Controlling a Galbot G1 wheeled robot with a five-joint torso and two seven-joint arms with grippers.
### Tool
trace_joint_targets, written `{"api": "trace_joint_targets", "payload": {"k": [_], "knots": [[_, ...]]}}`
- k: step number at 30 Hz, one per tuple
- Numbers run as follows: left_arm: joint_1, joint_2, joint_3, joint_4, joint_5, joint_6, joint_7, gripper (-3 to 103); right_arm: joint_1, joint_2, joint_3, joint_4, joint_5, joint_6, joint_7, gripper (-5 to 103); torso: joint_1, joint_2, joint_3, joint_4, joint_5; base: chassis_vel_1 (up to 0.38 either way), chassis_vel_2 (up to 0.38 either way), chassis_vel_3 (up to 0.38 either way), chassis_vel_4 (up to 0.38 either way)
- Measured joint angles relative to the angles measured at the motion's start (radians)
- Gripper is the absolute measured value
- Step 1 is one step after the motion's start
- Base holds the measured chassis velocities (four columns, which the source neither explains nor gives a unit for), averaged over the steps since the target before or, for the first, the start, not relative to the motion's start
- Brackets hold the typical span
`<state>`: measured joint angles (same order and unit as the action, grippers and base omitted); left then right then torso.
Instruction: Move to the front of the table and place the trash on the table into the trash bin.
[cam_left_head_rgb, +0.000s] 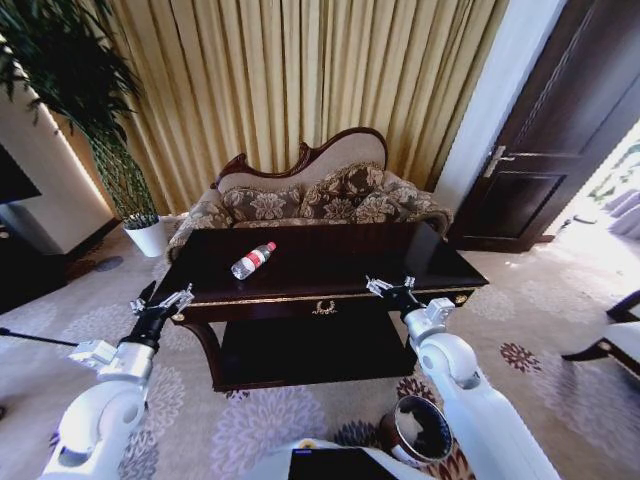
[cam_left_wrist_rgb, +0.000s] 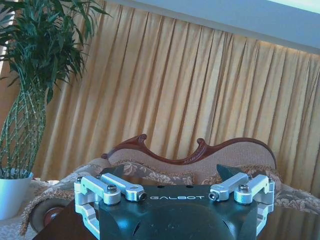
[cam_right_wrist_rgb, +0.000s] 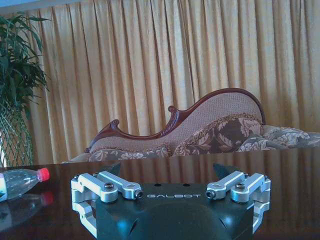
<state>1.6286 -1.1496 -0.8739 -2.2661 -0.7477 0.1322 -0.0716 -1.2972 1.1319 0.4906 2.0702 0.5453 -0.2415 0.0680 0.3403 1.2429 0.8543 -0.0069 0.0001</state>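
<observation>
Plant (cam_left_head_rgb: 95, 110): stands in a white pot at the far left, beside the curtain (cam_left_head_rgb: 300, 80).
Left tool (cam_left_head_rgb: 160, 300): hovers just off the counter's left front corner, fingers spread apart and holding nothing; in the left wrist view the tool (cam_left_wrist_rgb: 175, 192) points over the counter toward the sofa.
Counter (cam_left_head_rgb: 330, 262): dark glossy wood with a gold trim line and a gold ornament (cam_left_head_rgb: 323, 308) at front centre; a lower shelf (cam_left_head_rgb: 310, 350) sits beneath.
Bottle (cam_left_head_rgb: 253, 260): clear, red cap, lies on its side on the counter's left half, well apart from both tools; in the right wrist view the bottle (cam_right_wrist_rgb: 20, 181) lies off to one side with its reflection under it.
Sofa (cam_left_head_rgb: 310, 195): patterned, with a carved dark wooden back, right behind the counter.
Right tool (cam_left_head_rgb: 390, 287): hovers at the counter's front edge, right of the ornament, fingers apart and empty; seen in its own view as the tool (cam_right_wrist_rgb: 172, 190), low over the counter top.
Bin (cam_left_head_rgb: 420, 428): round, dark, with a shiny rim, on the carpet beside the right arm, in front of the counter.
Door (cam_left_head_rgb: 560, 120): dark, at the far right.
</observation>
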Motion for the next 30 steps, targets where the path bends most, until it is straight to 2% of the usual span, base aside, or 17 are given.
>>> {"api": "trace_joint_targets", "payload": {"k": [12,18,22,25,26,28,29,30], "knots": [[-0.002,0.001,0.002,0.0,0.001,0.002,-0.002,100,-0.014,0.004,-0.007,0.026,0.005,0.0,0.015,100,0.001,0.0,0.0,0.0001,-0.0001,-0.061,0.059,0.07,-0.053],[-0.018,0.034,-0.011,-0.001,-0.011,0.037,-0.026,100,-0.012,0.005,-0.011,0.031,0.006,-0.001,0.026,100,0.0,0.0,0.0,0.0,-0.0001,0.0,0.0,0.0,0.0],[-0.044,0.087,-0.022,-0.003,-0.032,0.073,-0.036,100,-0.011,0.006,-0.008,0.031,0.004,-0.001,0.026,100,0.0,0.0,0.0,0.0,0.0001,0.0,0.0,0.0,0.0],[-0.09,0.171,-0.024,0.007,-0.07,0.125,-0.059,100,-0.013,0.013,0.001,0.03,0.0,0.003,0.027,100,0.0,0.0,0.0,0.0002,-0.0003,0.0,0.0,0.0,0.0],[-0.09,0.171,-0.024,0.007,-0.07,0.125,-0.059,100,-0.013,0.013,0.001,0.03,0.0,0.003,0.027,100,0.0,0.0,0.0,0.0002,-0.0003,0.0,0.0,0.0,0.0],[-0.143,0.239,-0.021,0.03,-0.116,0.178,-0.098,100,-0.017,0.018,0.014,0.032,-0.001,0.006,0.027,100,0.0,0.0,0.0,0.0001,-0.0002,0.0,0.0,0.0,0.0],[-0.143,0.239,-0.021,0.03,-0.116,0.178,-0.098,100,-0.017,0.018,0.014,0.032,-0.001,0.006,0.027,100,0.0,0.0,0.0,0.0001,-0.0002,0.0,0.0,0.0,0.0],[-0.18,0.273,-0.017,0.047,-0.154,0.209,-0.118,100,-0.019,0.021,0.023,0.033,-0.001,0.008,0.027,100,0.0,0.0,0.0,0.0,-0.0002,0.0,0.0,0.0,0.0]]}}
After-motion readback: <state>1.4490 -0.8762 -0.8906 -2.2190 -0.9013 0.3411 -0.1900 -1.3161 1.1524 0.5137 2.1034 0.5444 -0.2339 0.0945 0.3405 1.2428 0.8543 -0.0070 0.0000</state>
